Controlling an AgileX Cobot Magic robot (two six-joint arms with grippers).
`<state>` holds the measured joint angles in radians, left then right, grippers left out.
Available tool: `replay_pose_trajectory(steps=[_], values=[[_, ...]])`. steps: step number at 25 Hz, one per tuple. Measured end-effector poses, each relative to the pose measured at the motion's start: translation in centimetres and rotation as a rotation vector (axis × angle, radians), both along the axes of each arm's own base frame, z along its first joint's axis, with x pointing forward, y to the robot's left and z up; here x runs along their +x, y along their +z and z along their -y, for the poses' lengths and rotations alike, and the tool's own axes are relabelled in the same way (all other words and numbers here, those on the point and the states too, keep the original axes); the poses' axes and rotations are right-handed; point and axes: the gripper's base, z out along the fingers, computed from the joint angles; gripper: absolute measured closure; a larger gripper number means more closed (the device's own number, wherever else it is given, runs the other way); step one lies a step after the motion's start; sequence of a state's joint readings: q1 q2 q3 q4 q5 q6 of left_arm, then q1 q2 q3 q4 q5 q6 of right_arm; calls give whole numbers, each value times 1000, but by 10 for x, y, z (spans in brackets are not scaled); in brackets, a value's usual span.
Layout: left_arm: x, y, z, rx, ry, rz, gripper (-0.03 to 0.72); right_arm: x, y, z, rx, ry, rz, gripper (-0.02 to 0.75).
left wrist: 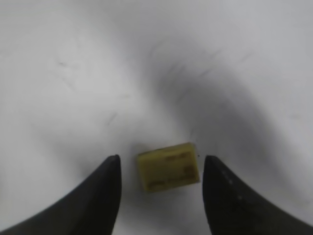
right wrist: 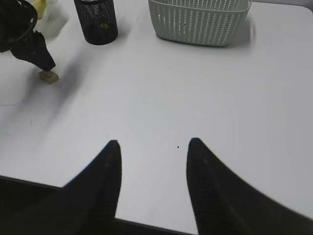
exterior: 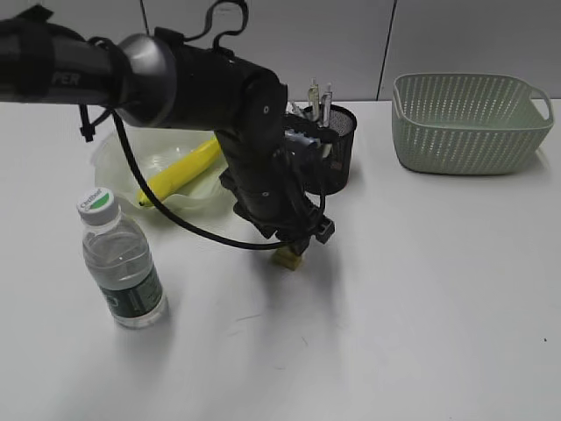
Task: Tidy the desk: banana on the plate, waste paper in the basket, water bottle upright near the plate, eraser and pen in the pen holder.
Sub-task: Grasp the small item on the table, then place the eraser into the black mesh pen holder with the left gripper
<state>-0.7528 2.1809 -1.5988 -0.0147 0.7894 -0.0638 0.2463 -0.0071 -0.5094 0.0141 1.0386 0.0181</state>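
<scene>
I hold left tool (left wrist: 159,188) spread, straddling eraser (left wrist: 168,172) on tabletop (left wrist: 73,73). Centre, lower, then close. Right tool (right wrist: 151,161) spread, empty.

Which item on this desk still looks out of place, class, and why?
The small yellow eraser lies loose on the bare white desk in front of the black mesh pen holder, not inside it. The left gripper hangs over it, jaws open on either side.

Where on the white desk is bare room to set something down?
Bare: the white desk in front of the sage-green woven basket. Crowded: around the black mesh pen holder, yellow eraser and left gripper.
</scene>
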Motion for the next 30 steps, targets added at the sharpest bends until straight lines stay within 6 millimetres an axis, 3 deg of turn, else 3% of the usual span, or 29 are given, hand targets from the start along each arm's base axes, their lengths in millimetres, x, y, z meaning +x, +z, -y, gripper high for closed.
replay_pose_trajectory(steps=[8,14,18,21,25,28,30], values=[[2,-23,2,27,32,-44,267,0,0,0,2,1,-1,379],[2,-28,3,24,42,-51,270,0,0,0,2,1,-1,380],[6,-22,8,-13,51,-38,381,0,0,0,2,1,-1,380],[19,2,20,-102,52,51,406,0,0,0,2,1,-1,380],[51,65,29,-290,80,251,406,0,0,0,3,0,-1,387],[74,108,24,-423,114,407,406,0,0,0,3,0,-1,399],[85,123,18,-480,134,481,406,0,0,0,3,0,-1,408]])
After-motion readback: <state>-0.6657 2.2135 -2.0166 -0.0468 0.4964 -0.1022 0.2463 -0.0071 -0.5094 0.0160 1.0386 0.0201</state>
